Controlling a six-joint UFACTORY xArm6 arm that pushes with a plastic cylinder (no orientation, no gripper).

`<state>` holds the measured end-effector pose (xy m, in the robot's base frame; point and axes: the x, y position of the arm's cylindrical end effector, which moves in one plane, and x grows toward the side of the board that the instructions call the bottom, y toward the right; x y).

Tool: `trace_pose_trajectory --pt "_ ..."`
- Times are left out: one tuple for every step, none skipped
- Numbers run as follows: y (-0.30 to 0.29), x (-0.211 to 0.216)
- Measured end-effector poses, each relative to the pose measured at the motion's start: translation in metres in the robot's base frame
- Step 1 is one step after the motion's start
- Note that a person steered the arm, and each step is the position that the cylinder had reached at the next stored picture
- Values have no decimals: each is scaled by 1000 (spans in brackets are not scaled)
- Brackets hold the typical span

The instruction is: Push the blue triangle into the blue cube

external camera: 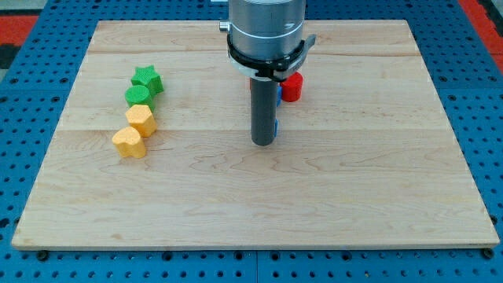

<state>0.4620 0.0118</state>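
Landmark: the red cylinder (292, 86), standing near the top of the wooden board (236, 196), just right of the arm's housing.
My tip: (264, 143) sits below and left of the red cylinder, resting on the board; it is a plain rod, with no jaws to open or close, so it grips nothing.
Blue pieces: only thin slivers of blue (277, 126) show at the rod's right edge, below and left of the red cylinder. Which is the triangle and which the cube I cannot tell; the rod hides both.
Contact: the blue looks to be touching or just beside the rod, behind it.
Step in hand, as I judge it: keep the push slow and straight through the triangle's middle, so it does not slip off sideways toward the red cylinder.
Elsewhere: green star (147, 79), green block (138, 97), two yellow blocks (141, 119) (129, 143), well to the left of the red cylinder, out of the way.
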Motion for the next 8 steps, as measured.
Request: trace_pose_trajectory --pt "0 -12" --pt "0 -22" --pt "0 -31" --pt "0 -37" --pt "0 -37" --pt "2 -38" --pt "6 -43" --pt "10 -42"
